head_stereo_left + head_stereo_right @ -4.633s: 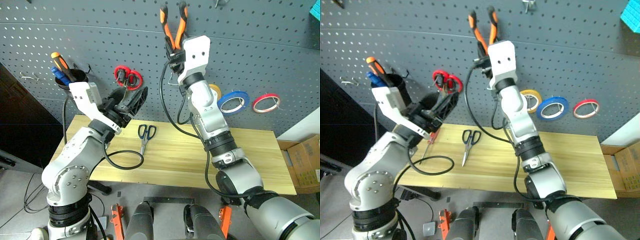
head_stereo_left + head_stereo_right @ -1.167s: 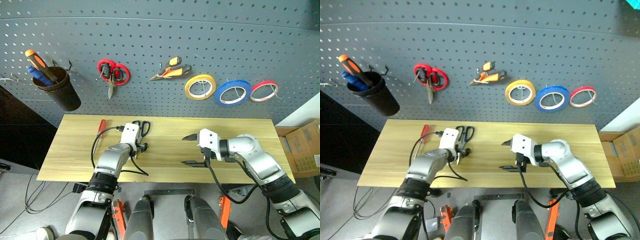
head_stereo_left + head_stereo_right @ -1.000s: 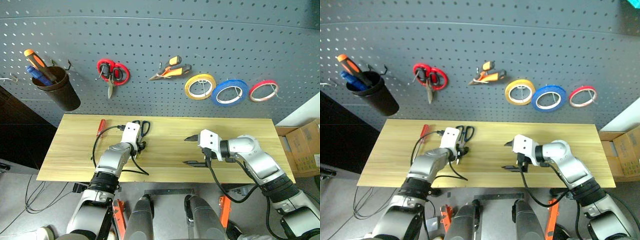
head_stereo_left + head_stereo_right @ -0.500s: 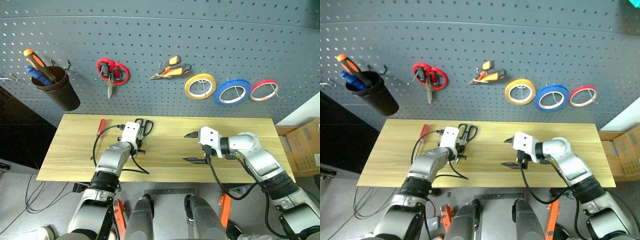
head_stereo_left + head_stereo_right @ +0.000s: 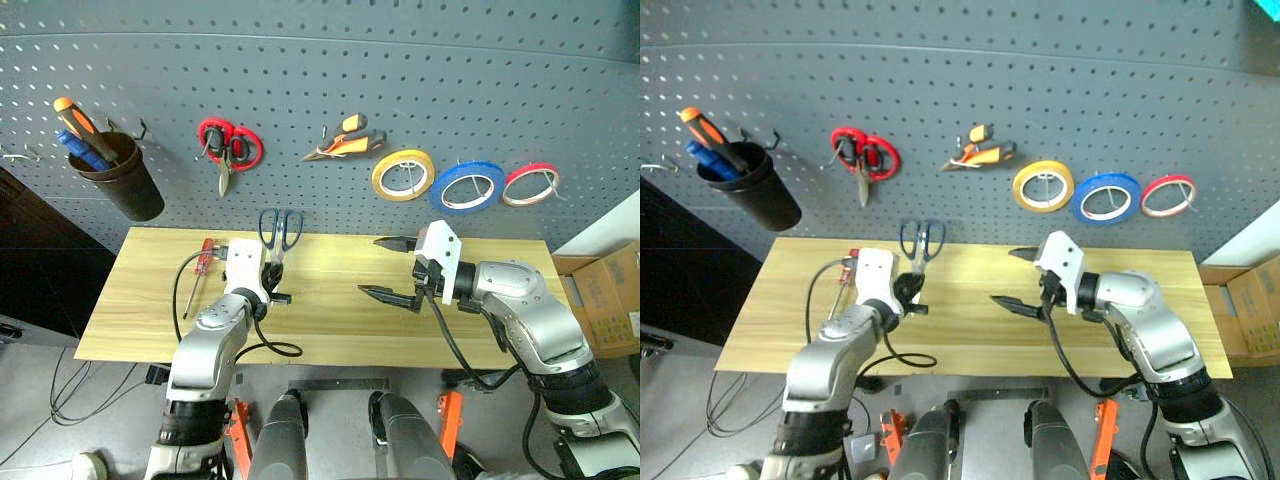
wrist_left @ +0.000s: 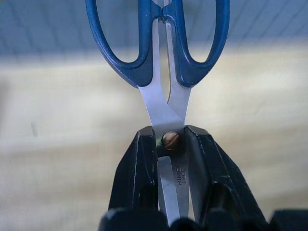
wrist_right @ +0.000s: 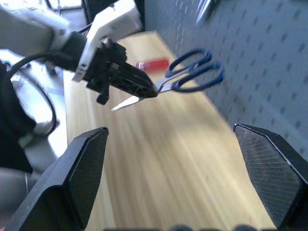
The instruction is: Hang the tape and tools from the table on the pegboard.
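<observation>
The left hand [image 5: 272, 283] is clamped on the dark-handled scissors [image 5: 277, 232] at the pivot screw, its two black fingers [image 6: 139, 178] pressing the blades from either side. The scissors are lifted clear of the table [image 5: 330, 330], handles up in front of the lower edge of the pegboard [image 5: 400, 90]. The right hand [image 5: 395, 268] hangs above the middle of the table with its fingers spread wide and nothing between them. Just left of the left arm, the red-handled screwdriver [image 5: 203, 254] lies on the table near its back edge. On the pegboard, the orange-and-black pliers [image 5: 345, 143] hang beside the yellow roll [image 5: 402, 174], then the blue tape [image 5: 468, 186] and the red roll [image 5: 531, 184]. Further left hang the red-handled scissors [image 5: 229, 150] and a dark cup [image 5: 125, 185] holding two screwdrivers.
</observation>
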